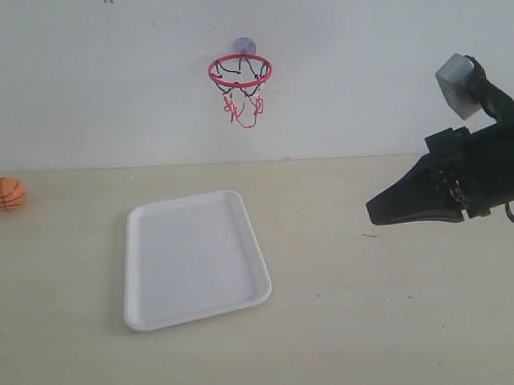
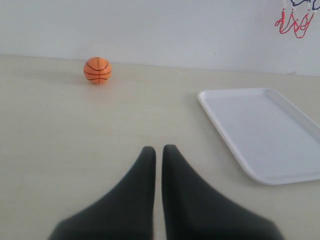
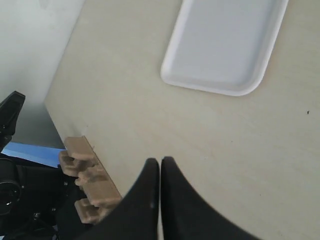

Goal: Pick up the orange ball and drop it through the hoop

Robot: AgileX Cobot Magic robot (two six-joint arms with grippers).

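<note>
The orange ball (image 1: 5, 193) rests on the table at the far left near the wall; the left wrist view shows the orange ball (image 2: 97, 70) well ahead of my left gripper (image 2: 159, 150), which is shut and empty. The left arm does not show in the exterior view. The hoop (image 1: 240, 72), red-rimmed with a black-and-red net and a bluish suction cup, hangs on the wall at centre; only its net tip (image 2: 294, 22) shows in the left wrist view. My right gripper (image 1: 372, 212) hovers at the right, shut and empty, also seen as right gripper (image 3: 160, 162).
A white tray (image 1: 244, 301) lies flat on the table below the hoop; white tray (image 2: 227, 122) and white tray (image 3: 172, 67) appear in both wrist views. The table's edge with a tan clamp-like fixture (image 3: 87, 185) shows in the right wrist view.
</note>
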